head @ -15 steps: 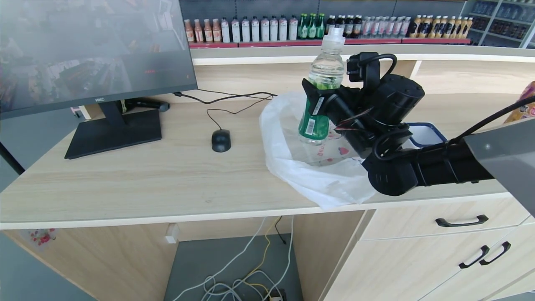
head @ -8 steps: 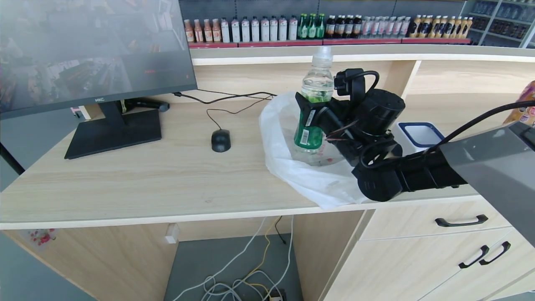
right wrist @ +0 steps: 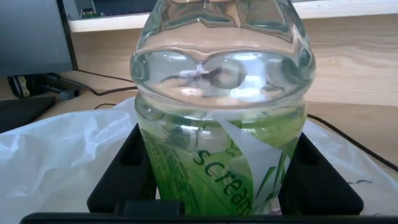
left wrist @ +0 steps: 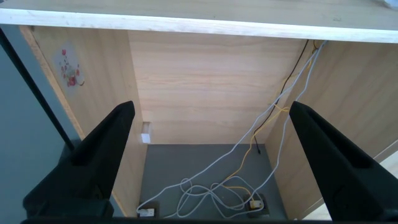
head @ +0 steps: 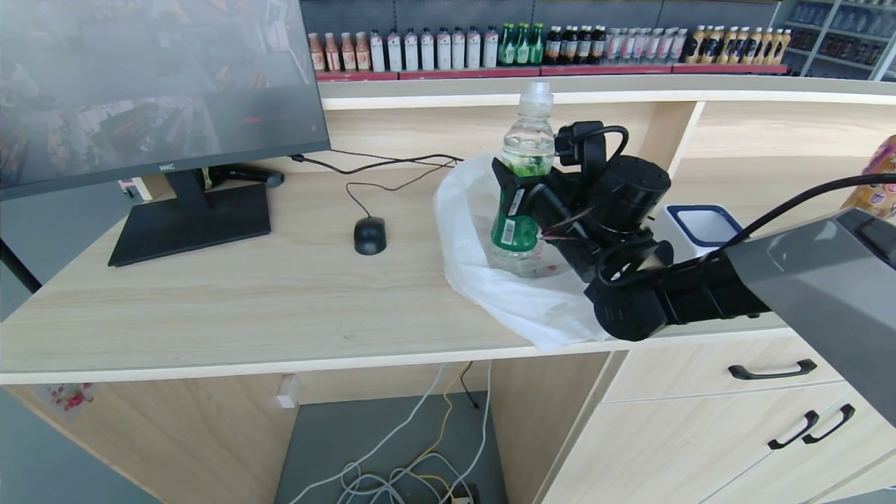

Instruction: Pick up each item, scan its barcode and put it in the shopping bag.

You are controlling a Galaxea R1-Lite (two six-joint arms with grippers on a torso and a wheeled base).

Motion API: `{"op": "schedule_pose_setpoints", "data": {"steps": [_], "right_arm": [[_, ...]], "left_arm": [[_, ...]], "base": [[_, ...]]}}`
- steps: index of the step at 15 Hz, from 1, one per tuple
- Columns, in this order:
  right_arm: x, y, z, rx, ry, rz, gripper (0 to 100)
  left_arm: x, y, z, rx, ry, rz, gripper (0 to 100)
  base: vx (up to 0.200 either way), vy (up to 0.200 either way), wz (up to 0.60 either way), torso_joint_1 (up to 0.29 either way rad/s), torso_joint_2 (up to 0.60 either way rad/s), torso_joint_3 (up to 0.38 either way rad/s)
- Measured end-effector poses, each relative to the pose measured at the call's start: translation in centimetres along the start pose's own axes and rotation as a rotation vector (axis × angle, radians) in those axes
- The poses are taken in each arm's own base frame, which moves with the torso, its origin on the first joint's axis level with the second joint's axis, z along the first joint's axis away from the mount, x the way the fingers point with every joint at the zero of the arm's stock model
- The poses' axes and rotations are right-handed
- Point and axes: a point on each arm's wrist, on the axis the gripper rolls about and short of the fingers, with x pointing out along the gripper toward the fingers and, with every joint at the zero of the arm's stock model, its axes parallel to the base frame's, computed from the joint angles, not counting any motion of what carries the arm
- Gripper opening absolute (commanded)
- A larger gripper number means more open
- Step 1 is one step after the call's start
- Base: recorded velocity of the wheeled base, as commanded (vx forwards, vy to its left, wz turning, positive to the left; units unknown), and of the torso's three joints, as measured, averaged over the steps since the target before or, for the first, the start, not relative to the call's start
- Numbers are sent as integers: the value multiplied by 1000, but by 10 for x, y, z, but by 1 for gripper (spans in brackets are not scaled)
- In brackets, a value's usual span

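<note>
A clear bottle (head: 521, 182) with a green label and pale cap stands upright in my right gripper (head: 521, 192), which is shut on its middle; its base sits inside the mouth of the white plastic shopping bag (head: 490, 280) on the counter. Up close in the right wrist view the bottle (right wrist: 221, 130) stands between the two black fingers (right wrist: 124, 171) with the bag (right wrist: 56, 155) behind it. My left gripper (left wrist: 211, 162) is open in front of the counter, facing the space beneath it, its fingers (left wrist: 102, 155) apart with nothing between them, above cables on the floor.
A monitor (head: 154, 77) on its stand, a black mouse (head: 369, 235) and a handheld scanner (head: 241, 175) occupy the counter's left half. A white tub with a blue rim (head: 703, 224) stands right of the bag. Shelves of bottles line the back wall. Drawers (head: 770, 371) sit below right.
My right gripper has carried the bottle down and slightly left, so its base now sits lower in the bag's mouth.
</note>
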Motion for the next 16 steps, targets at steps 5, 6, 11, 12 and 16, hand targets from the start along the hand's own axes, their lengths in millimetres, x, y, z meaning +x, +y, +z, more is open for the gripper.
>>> {"op": "schedule_pose_setpoints", "data": {"steps": [5,6,11,12,16], "right_arm": [[-1,2,-4,0,12,4,0],[-1,3,-5,-1,15,6,0],[-2,6,-8,-1,24,11,0],[-2,6,-9,-1,25,12,0],[-1,6,-9,3,24,10,100]], "left_arm": [[0,0,0,0,0,0,100],[0,0,0,0,0,0,100],[0,0,0,-1,0,0,100],[0,0,0,-1,0,0,100],[0,0,0,-1,0,0,100]], "base": [[0,0,0,0,0,0],[0,0,0,0,0,0],[0,0,0,0,0,0],[0,0,0,0,0,0],[0,0,0,0,0,0]]}}
